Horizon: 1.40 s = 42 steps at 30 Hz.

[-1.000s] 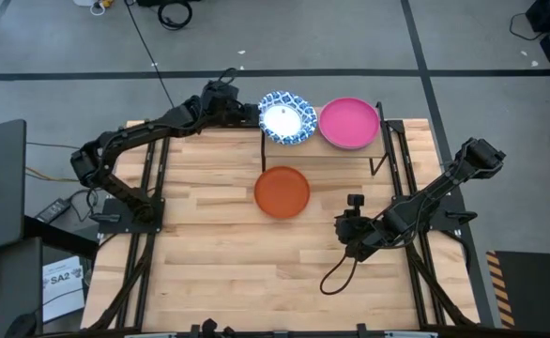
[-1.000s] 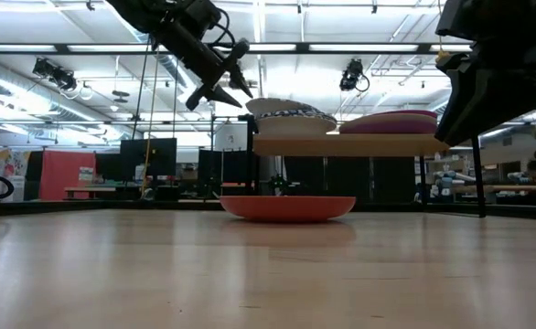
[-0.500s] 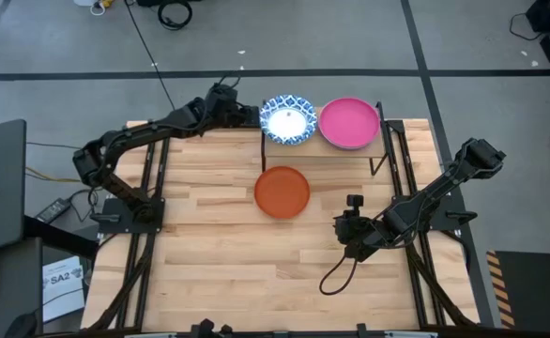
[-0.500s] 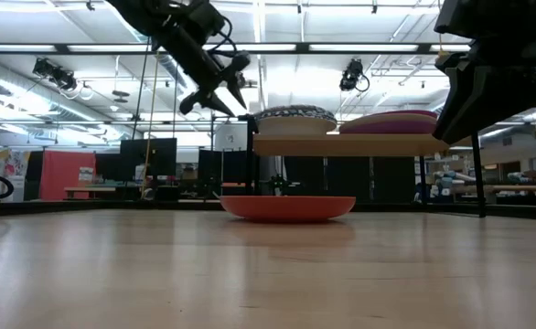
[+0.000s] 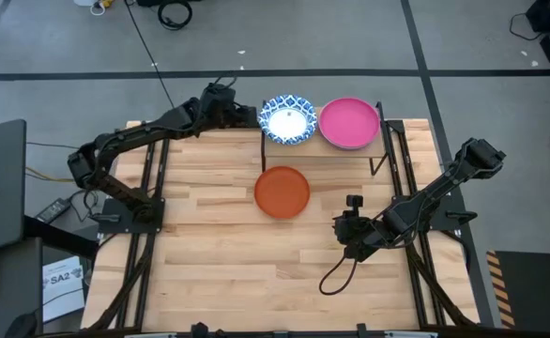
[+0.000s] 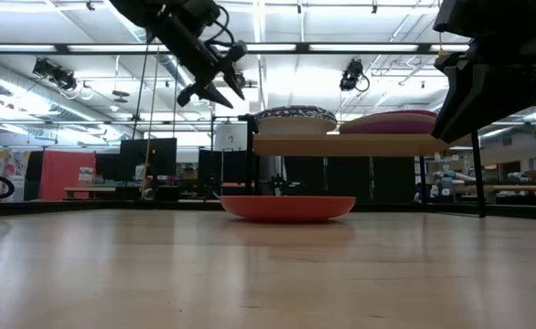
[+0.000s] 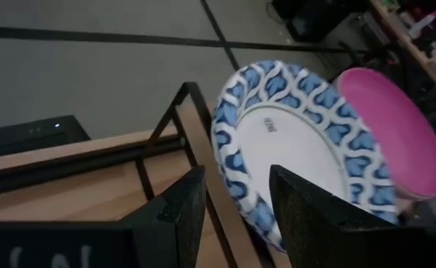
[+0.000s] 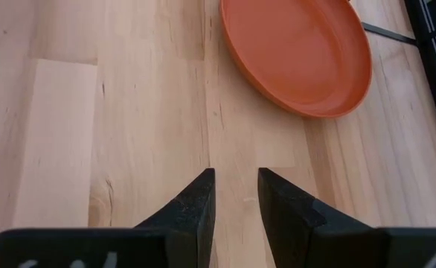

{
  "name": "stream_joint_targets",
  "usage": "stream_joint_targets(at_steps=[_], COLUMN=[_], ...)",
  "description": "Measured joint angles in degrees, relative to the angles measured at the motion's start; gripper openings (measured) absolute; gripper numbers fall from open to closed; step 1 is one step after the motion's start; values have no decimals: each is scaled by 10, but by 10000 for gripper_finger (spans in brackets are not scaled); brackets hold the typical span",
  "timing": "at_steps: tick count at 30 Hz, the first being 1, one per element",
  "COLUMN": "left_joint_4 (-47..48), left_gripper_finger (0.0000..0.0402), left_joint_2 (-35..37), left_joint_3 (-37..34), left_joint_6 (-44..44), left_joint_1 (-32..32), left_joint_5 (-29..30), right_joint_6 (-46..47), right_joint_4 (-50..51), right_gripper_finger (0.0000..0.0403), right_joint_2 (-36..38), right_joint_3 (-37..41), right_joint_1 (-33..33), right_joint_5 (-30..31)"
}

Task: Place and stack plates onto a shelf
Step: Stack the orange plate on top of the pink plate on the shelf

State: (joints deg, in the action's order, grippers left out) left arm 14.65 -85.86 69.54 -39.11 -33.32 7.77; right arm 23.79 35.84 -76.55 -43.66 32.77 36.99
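Note:
A white plate with a blue patterned rim point(image 5: 285, 119) lies flat on top of a stack at the left end of the shelf point(image 6: 350, 144). A pink plate point(image 5: 349, 123) tops the stack at the right end. The orange plate point(image 5: 282, 192) rests on its base on the tabletop in front of the shelf. My left gripper point(image 5: 249, 116) hovers open just left of the blue-rimmed plate point(image 7: 292, 149), above shelf height point(image 6: 218, 91), touching nothing. My right gripper point(image 5: 354, 203) waits open, low over the table, to the right of and nearer than the orange plate point(image 8: 300, 52).
The shelf's thin black legs point(image 5: 380, 150) stand at the table's far edge. A black cable loop point(image 5: 336, 272) sticks out from the right arm's wrist. Black frame rails point(image 5: 153, 178) run along both sides. Bare wood point(image 5: 237, 263) fills the near half.
The blue-rimmed plate, tilted a second ago with its left rim raised by my left gripper's fingertips, has dropped flat onto its stack. My left gripper has moved only slightly toward the table's left. The right arm has kept still.

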Motion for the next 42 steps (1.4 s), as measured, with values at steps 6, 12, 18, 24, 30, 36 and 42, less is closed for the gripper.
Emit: stream_joint_targets(at_steps=[6, 12, 18, 24, 30, 36, 42], left_joint_4=[51, 170, 261, 235, 86, -79, -119], left_gripper_finger=[155, 155, 155, 155, 155, 155, 155], left_joint_2=[43, 70, 72, 72, 71, 71, 71], left_joint_3=[0, 0, -10, -78, -197, -299, -341], left_joint_6=[0, -8, -8, -42, -129, -194, -224], left_joint_1=[8, 39, 94, 152, 184, 187, 191], left_joint_5=[-46, -88, -89, -79, -64, -62, -37], right_joint_6=[0, 1, 2, 1, 0, 0, 0], right_joint_4=[-3, -4, -7, -9, -12, -13, -15], right_gripper_finger=[109, 109, 109, 109, 109, 109, 109], right_joint_2=[0, 0, 0, 0, 0, 0, 0], right_joint_3=[0, 0, 0, 0, 0, 0, 0], right_joint_1=[0, 0, 0, 0, 0, 0, 0], right_joint_5=[-1, -2, -2, -2, -2, -2, -2])
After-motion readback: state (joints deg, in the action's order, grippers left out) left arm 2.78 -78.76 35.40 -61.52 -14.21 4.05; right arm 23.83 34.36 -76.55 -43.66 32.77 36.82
